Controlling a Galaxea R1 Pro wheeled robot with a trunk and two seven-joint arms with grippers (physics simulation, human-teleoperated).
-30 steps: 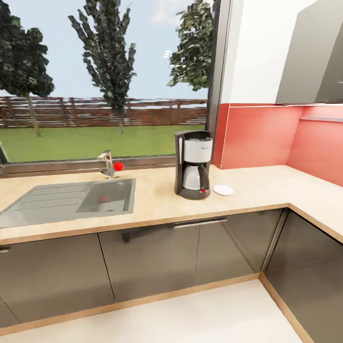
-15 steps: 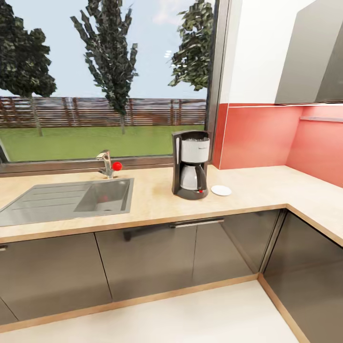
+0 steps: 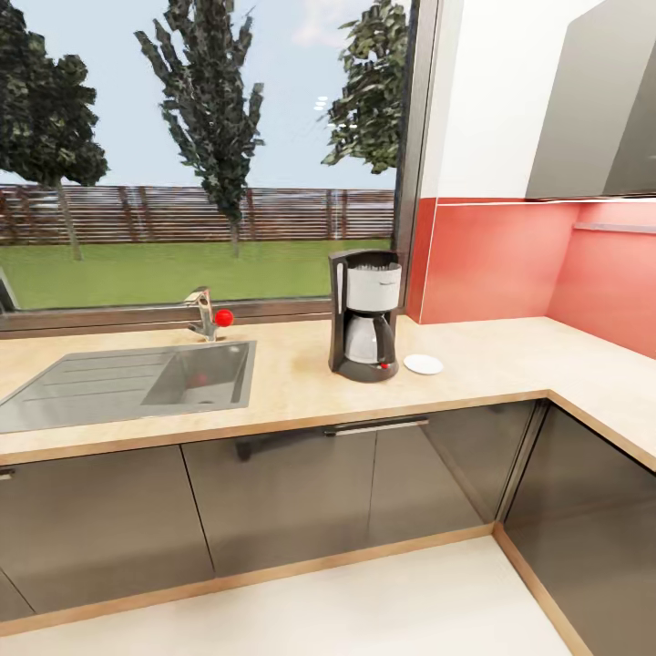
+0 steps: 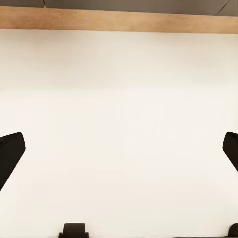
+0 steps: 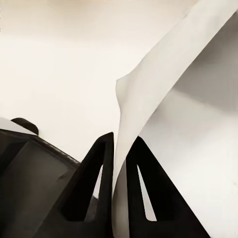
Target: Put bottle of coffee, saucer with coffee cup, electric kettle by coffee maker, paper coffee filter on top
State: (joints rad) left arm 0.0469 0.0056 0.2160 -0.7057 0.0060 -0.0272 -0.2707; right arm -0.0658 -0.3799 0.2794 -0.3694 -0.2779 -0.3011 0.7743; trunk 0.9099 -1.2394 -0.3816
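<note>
The coffee maker (image 3: pixel 366 314), black with a white-silver housing and glass carafe, stands on the pale kitchen countertop (image 3: pixel 301 387) near the window. Just to its right lies the white saucer (image 3: pixel 423 364), with nothing on it. In the right wrist view my right gripper (image 5: pixel 120 148) is shut on the paper coffee filter (image 5: pixel 163 79), a thin white sheet standing out from between the black fingers (image 5: pixel 101 163) over the pale floor. My left gripper (image 4: pixel 119 151) hangs open over bare pale floor, its dark fingertips (image 4: pixel 10 153) wide apart with nothing between them.
A steel sink (image 3: pixel 137 378) with a tap (image 3: pixel 205 314) is set in the counter's left part. Glossy dark cabinets (image 3: pixel 273 497) run below and turn along the right side. A grey wall cabinet (image 3: pixel 597 109) hangs above the red backsplash (image 3: pixel 497 260). Pale floor (image 3: pixel 364 610) lies before the counter.
The head view shifted slightly between one second and half a second ago, so the camera moved; since then it is still. Nothing on the counter has moved.
</note>
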